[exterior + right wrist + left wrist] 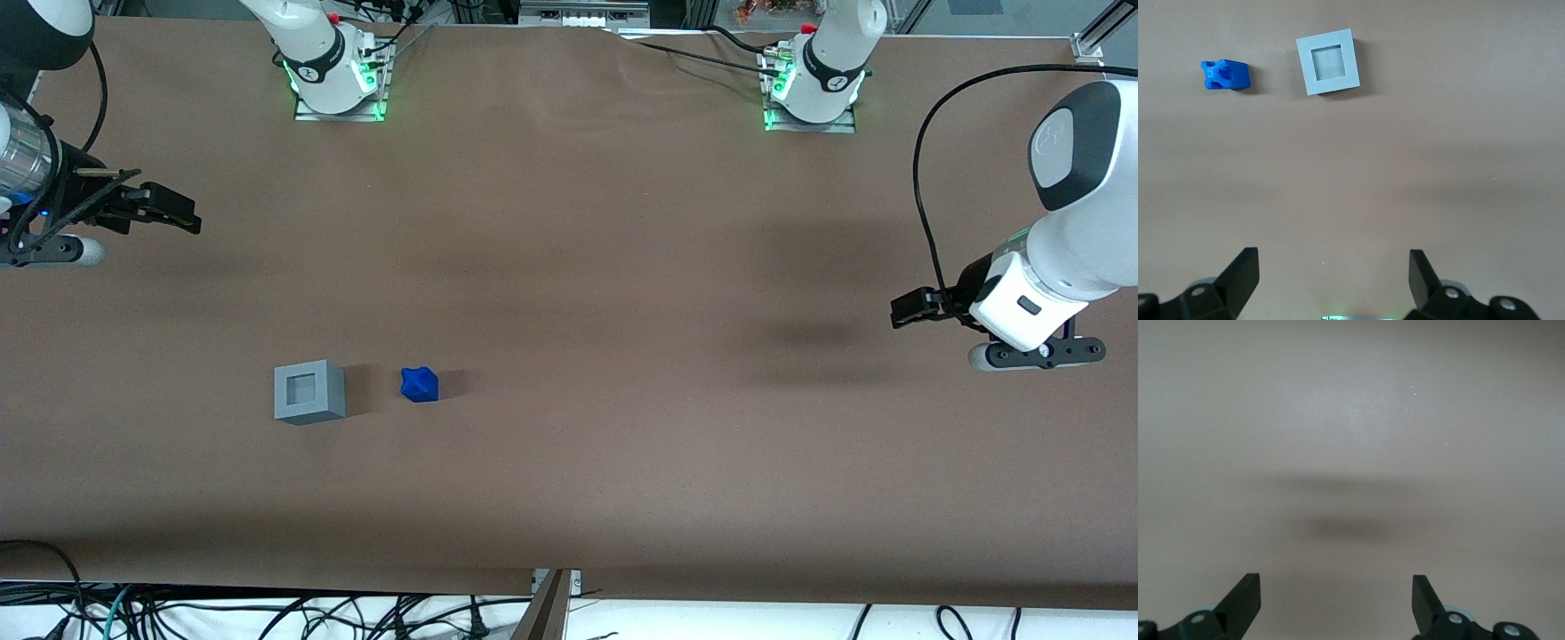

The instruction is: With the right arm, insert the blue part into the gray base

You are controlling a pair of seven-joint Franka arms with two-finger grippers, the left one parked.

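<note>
The tool [182, 216], fingers spread wide and empty, hangs well apart from the blue part [420, 384] lying beside the base [308, 392] on the surface [622, 462]; the part looks light, rigid and faceted, so pinching two flatter opposite faces seems safest.

A robotics lab or test cell, by every sign. Wide surface [622, 267] covered in plain brown sheeting, with two white arm pedestals [338, 84] bolted to metal plates at its edge farthest from the front camera and lit green at the base. Loose black cables [267, 613] tangled along the floor nearest the camera, more cabling [925, 178] looping to the arms. Aluminium framing [1098, 31] at the corner. Working arm's gripper [169, 212] hanging above the bare sheeting at its own end, fingers [1245, 273] spread. Only two small plastic test pieces laid out: a gray base [308, 392] and a blue part [420, 384] beside it, apart.
</note>
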